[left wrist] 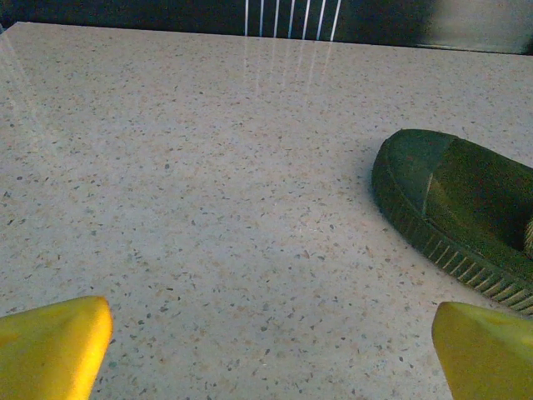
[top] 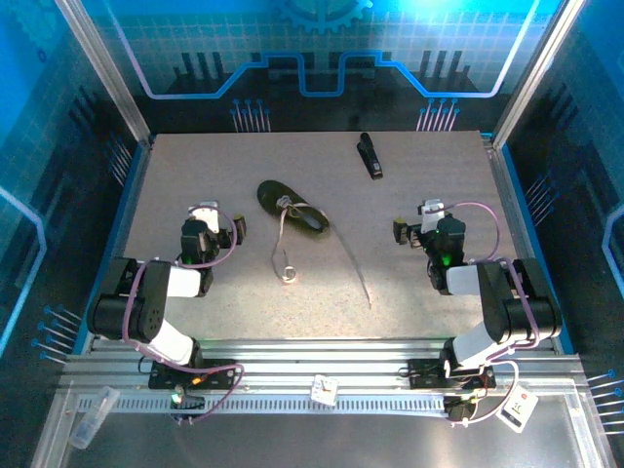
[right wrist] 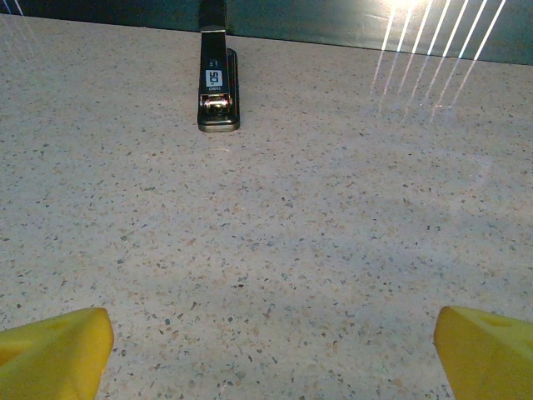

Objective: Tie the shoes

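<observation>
With our left gripper and right gripper both spread wide and empty, the olive-green shoe lies ahead-right of the left one, and we fear its thin flat laces may slip out when pinched.

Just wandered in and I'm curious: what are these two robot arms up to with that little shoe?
Nothing is held yet. The left pincer and right pincer both hang open and empty on either side of the green shoe. Its pale laces trail loose and untied across the table. A black stapler lies farther back.
</observation>
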